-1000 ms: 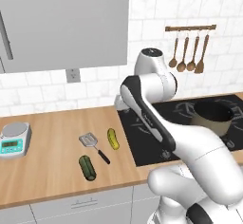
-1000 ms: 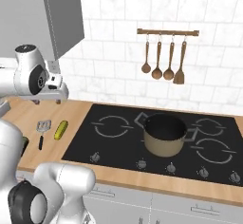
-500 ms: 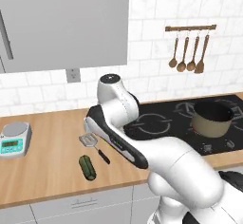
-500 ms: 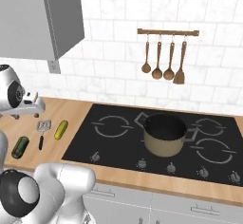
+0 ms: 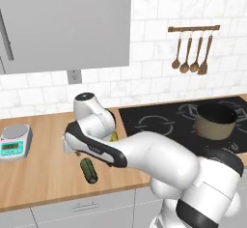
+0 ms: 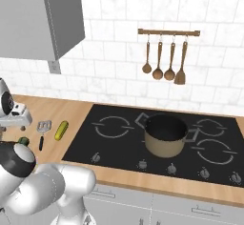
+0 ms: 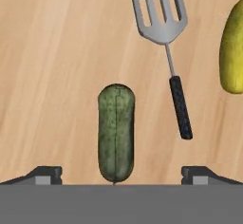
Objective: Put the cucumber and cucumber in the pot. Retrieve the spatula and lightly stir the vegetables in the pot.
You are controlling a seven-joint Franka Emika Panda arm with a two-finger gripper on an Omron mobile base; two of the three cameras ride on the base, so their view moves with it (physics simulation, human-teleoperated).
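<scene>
Tabletop [image 5: 38, 174] of pale wood carries everything, and at its far left sits a small grey kitchen scale [image 5: 15, 141] near the wall. Next over, the thick dark green cucumber [image 7: 116, 132] lies flat on bare wood, lined up between the two dark tips of the pincer [image 7: 121, 173], which stands wide and grips nothing. There's open board on both sides of it. Just right of it lies the slotted silver-grey spatula with a thin black handle [image 7: 168, 52], apart from the cucumber. Further right, the slimmer yellow-green cucumber [image 6: 61, 129] lies near the edge of the black cooktop [image 6: 119, 138]. The tan-beige pot with a dark inside [image 6: 165, 134] stands on the cooktop, well apart from the vegetables.
</scene>
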